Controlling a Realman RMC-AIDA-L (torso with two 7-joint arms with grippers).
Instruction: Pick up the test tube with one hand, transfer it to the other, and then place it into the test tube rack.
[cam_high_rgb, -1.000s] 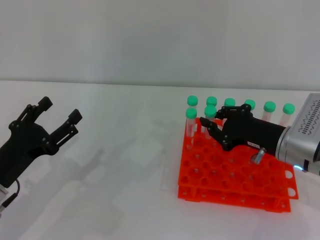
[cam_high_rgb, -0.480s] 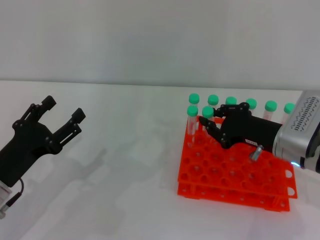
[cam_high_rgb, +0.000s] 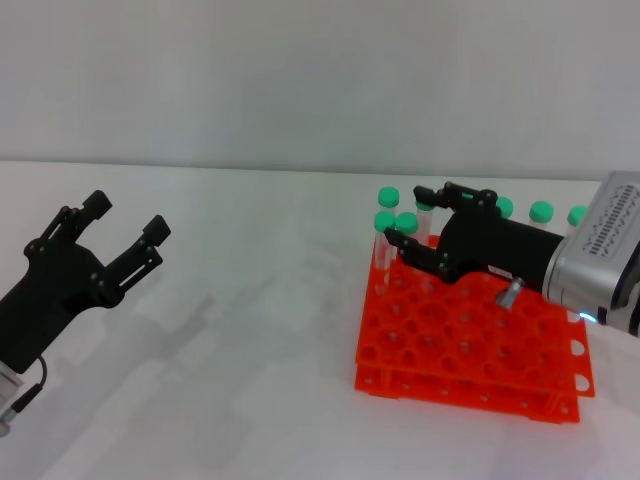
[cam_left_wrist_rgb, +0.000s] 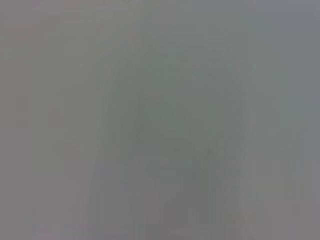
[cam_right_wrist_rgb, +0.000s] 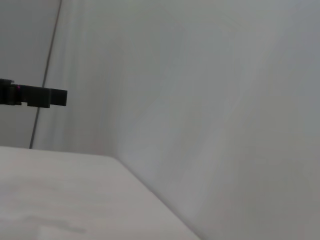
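Two end effectors in play, and we start on the left: the left end effector (cam_high_rgb: 122, 232), matte black with jointed linkage fingers, hangs over the pale, smooth counter (cam_high_rgb: 250, 330) with its two fingers spread wide and nothing between them. It sits well apart from the rack. The left wrist view gives only a featureless grey blur.

Moving across to the bright orange-red test tube rack (cam_high_rgb: 470, 350): glossy plastic, two tiers, a honeycomb of round holes, resting on the counter. Along its far edge stand slim clear tubes with round green caps, one at the far left corner (cam_high_rgb: 384, 221) and others trailing off to the right (cam_high_rgb: 541, 211).

Over the rack's far left part is the right end effector (cam_high_rgb: 417, 214), black fingers on a ribbed silver wrist with a small lit spot underneath. Its fingers are parted, and the test tube (cam_high_rgb: 408, 224) stands upright between them in the rack; whether the pads touch it, I cannot tell. The right wrist view shows plain wall, counter, and a dark fingertip (cam_right_wrist_rgb: 45, 97) at the edge.
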